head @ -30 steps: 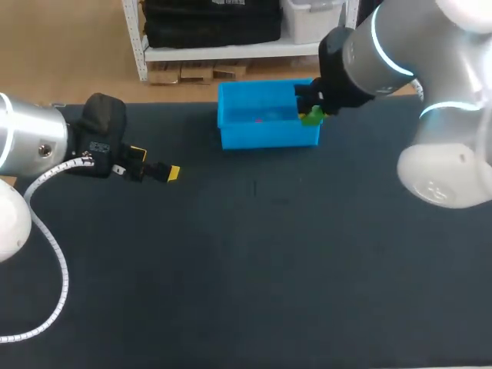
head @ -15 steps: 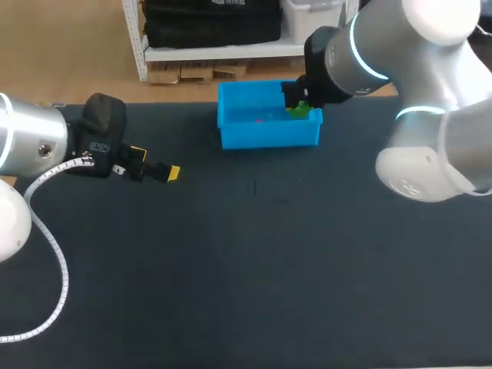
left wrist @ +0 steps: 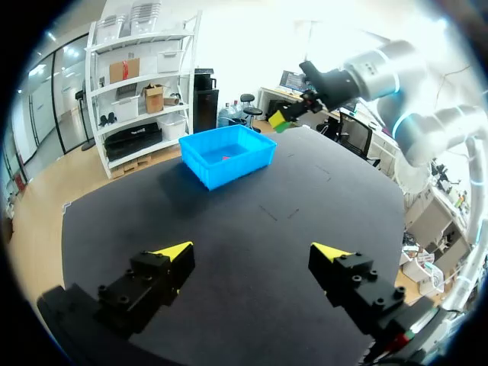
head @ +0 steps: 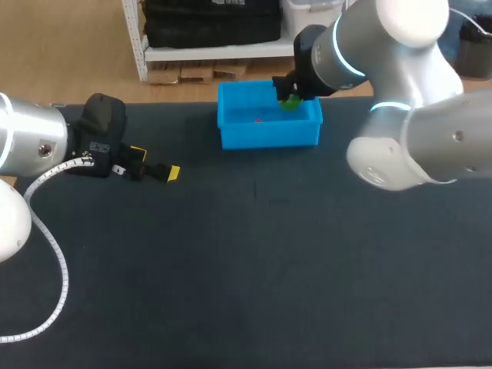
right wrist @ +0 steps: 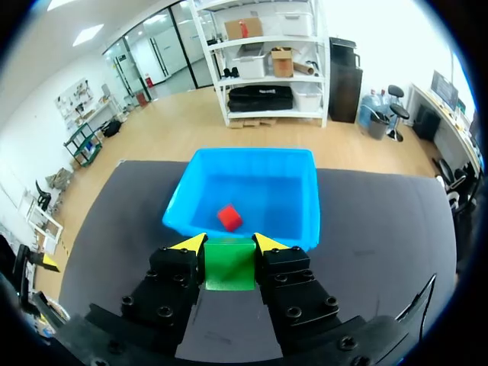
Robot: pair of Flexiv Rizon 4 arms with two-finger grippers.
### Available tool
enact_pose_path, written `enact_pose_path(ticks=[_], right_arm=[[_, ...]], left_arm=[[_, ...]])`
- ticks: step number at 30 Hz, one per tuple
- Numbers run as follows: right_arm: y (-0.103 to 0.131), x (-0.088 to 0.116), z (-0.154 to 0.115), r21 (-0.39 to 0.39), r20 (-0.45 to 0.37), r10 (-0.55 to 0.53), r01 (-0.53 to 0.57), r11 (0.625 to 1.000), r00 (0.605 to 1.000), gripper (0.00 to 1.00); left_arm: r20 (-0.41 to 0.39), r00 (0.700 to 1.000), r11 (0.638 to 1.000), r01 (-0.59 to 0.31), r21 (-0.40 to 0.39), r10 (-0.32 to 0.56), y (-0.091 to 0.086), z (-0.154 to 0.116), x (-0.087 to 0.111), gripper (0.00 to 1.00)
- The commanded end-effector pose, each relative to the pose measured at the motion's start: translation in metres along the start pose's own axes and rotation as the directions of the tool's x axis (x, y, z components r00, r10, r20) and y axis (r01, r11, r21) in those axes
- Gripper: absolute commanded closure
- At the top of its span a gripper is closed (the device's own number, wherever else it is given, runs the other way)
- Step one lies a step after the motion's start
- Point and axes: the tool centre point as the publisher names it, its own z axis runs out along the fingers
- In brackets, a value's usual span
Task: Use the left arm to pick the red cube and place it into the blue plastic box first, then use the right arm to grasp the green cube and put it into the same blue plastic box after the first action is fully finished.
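While right jaws pinch plain green cube over blue box, left jaws spread.

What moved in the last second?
The right arm swung leftward and toward the table's far side, carrying the green cube from the blue box's right edge to above its inside, jaws shut on it throughout. The left arm, the box and the red cube inside stayed put.
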Motion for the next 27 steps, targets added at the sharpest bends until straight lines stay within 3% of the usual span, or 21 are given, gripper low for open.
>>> enact_pose_path(ticks=[1,10,27], right_arm=[[0.0,-0.015,0.033,-0.013,-0.021,-0.014,0.014,1.0,1.0,1.0],[-0.007,-0.024,0.069,-0.041,-0.036,-0.041,0.04,0.998,0.998,1.0],[-0.019,-0.028,0.11,0.064,-0.143,0.011,-0.002,0.998,0.99,1.0]], left_arm=[[0.009,1.0,1.0,-0.002,0.007,0.002,0.002,-0.001,0.002,0.0],[0.009,1.0,1.0,-0.002,0.007,0.002,0.002,-0.001,0.002,0.0],[0.009,1.0,1.0,-0.002,0.007,0.002,0.002,-0.001,0.002,0.0]])
